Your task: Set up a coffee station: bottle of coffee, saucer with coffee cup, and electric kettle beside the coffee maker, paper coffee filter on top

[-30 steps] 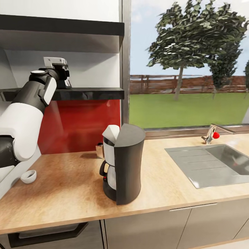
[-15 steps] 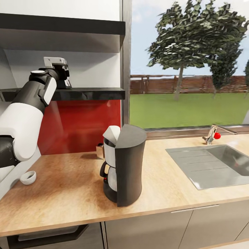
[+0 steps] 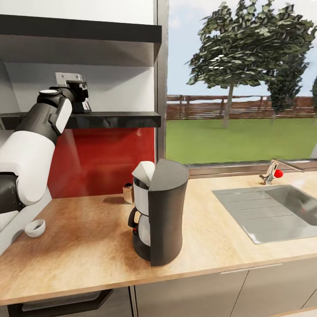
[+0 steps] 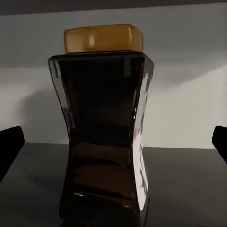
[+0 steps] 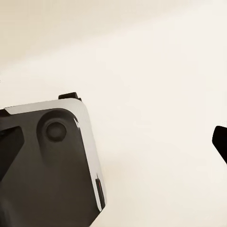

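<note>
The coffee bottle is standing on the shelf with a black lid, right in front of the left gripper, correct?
Not quite. The lid is amber-yellow, not black, as the left wrist view shows. The rest holds: the coffee bottle stands upright on the shelf, right in front of the left gripper.

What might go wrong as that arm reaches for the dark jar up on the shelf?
1. The bottle of coffee is tall and narrow-waisted; with the left gripper open around it, an off-centre finger could probably tip it over.
2. It stands on the kitchen shelf high above the countertop; a weak grasp could let it fall.
3. On the way down it might knock the coffee maker or the paper coffee filter on it.
</note>
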